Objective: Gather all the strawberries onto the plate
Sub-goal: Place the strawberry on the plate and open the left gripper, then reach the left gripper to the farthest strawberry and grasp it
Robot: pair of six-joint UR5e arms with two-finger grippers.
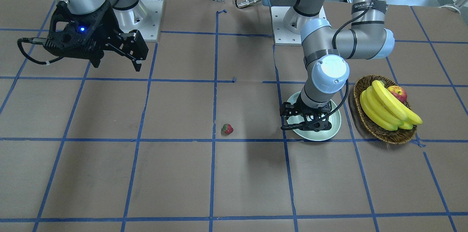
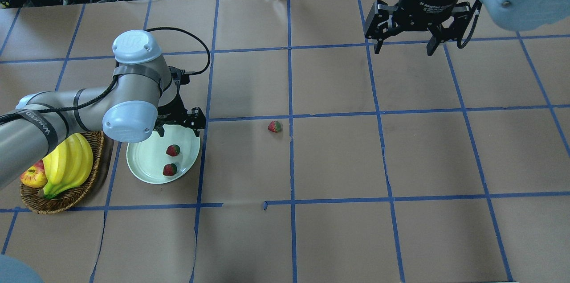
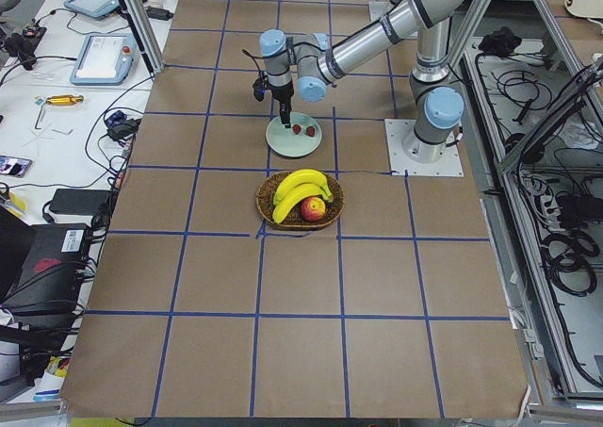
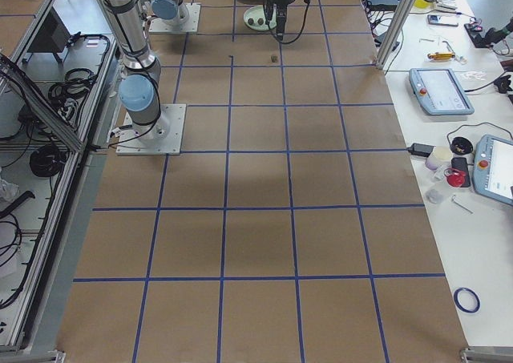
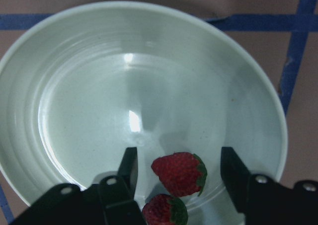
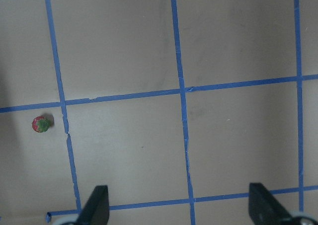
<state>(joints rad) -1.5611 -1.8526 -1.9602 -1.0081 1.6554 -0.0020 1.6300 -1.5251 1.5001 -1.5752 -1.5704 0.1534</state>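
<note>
The pale green plate (image 2: 142, 165) holds two strawberries (image 2: 173, 150) (image 2: 169, 169). My left gripper (image 2: 178, 125) hovers low over the plate's far edge. It is open. In the left wrist view the fingers (image 5: 129, 168) stand apart on either side of one strawberry (image 5: 180, 173) that lies in the plate (image 5: 89, 115), without touching it. The second strawberry (image 5: 165, 211) lies just below. The third strawberry (image 2: 274, 126) lies alone on the table near the middle, also in the front view (image 1: 227, 128) and the right wrist view (image 6: 40, 124). My right gripper (image 2: 403, 47) is open and empty, held high at the far right.
A brown wicker basket (image 2: 67, 198) with bananas (image 2: 67, 165) and a red-yellow apple (image 2: 33, 175) stands just left of the plate. The table is brown paper with a blue tape grid.
</note>
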